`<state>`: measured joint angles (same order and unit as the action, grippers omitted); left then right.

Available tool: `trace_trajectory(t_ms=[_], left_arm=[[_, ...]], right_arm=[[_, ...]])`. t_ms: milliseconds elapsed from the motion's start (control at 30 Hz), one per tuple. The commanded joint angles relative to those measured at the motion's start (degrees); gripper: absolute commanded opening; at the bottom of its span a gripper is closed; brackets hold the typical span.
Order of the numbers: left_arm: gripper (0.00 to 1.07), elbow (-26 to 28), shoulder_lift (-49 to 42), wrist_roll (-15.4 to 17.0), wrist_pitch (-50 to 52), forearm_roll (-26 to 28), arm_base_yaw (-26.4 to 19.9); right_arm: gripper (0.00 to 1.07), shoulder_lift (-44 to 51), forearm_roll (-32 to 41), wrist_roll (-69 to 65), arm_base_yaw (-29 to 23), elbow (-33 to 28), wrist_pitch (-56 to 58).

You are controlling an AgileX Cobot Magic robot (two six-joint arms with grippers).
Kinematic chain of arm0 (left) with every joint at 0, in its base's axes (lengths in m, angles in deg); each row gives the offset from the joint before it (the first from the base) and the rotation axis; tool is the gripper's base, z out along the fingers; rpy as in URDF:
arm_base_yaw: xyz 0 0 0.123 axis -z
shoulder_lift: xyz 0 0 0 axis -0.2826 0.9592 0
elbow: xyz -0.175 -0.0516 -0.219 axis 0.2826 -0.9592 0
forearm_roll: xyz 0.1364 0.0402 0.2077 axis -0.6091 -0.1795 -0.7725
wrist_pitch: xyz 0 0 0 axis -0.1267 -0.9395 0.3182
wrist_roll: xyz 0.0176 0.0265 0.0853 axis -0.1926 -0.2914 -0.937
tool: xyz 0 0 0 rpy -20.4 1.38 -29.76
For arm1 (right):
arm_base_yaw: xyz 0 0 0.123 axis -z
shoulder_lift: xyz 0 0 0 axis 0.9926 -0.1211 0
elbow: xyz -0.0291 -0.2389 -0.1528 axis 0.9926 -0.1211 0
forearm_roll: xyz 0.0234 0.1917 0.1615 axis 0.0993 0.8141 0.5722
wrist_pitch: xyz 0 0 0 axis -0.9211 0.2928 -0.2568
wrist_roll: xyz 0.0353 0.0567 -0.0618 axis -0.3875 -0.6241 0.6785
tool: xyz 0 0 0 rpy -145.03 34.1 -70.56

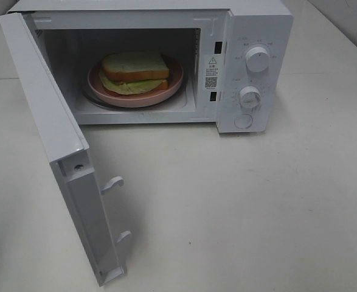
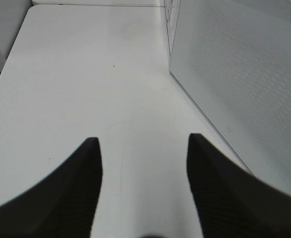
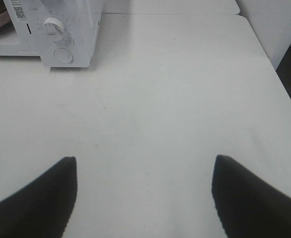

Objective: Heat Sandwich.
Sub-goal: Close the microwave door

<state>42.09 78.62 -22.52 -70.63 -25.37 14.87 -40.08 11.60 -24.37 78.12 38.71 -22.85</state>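
Observation:
The sandwich [image 1: 135, 68], two thick white slices with green filling, lies on a round pink plate [image 1: 166, 91] inside the white microwave [image 1: 260, 24]. The microwave door [image 1: 44, 103] is swung wide open toward the front left. Neither gripper shows in the exterior high view. In the left wrist view my left gripper [image 2: 144, 140] hovers over bare table beside the door's outer face [image 2: 244, 74], its dark fingers apart with nothing between them. My right gripper [image 3: 145, 158] is open over the table, well in front of the microwave's control panel [image 3: 61, 29].
Two round knobs [image 1: 257, 59] [image 1: 249, 97] and a round button [image 1: 243, 120] sit on the panel to the right of the cavity. Two latch hooks [image 1: 112, 184] stick out of the door's free edge. The white table [image 1: 239, 207] spreads out in front.

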Motion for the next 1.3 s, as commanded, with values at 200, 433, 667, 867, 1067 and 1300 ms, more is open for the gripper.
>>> trace_trajectory(t_ms=[200, 433, 667, 867, 1067, 1300], left_arm=[[0.02, -3.78, 5.5, -0.06, 12.43, 0.29, -0.06], [0.0, -7.73, 10.37, -0.06, 23.43, 0.29, -0.06], [0.0, -11.29, 17.82, -0.06, 36.38, 0.23, -0.06], [0.0, -11.8, 25.04, -0.06, 46.35, -1.09, -0.06], [0.0, -11.8, 32.6, -0.06, 56.04, -2.81, -0.06], [0.0, -11.8, 45.61, 0.17, 71.73, -7.33, -0.06]], right_arm=[[0.73, 1.72, -0.23, 0.63, 0.29, -0.06, -0.92], [0.73, 1.72, -0.23, 0.63, 0.29, -0.06, -0.92], [0.73, 1.72, -0.23, 0.69, 0.29, -0.06, -0.92], [0.73, 1.72, -0.23, 0.63, 0.29, -0.06, -0.92], [0.73, 1.72, -0.23, 0.63, 0.29, -0.06, -0.92], [0.73, 1.72, -0.23, 0.63, 0.29, -0.06, -0.92]])
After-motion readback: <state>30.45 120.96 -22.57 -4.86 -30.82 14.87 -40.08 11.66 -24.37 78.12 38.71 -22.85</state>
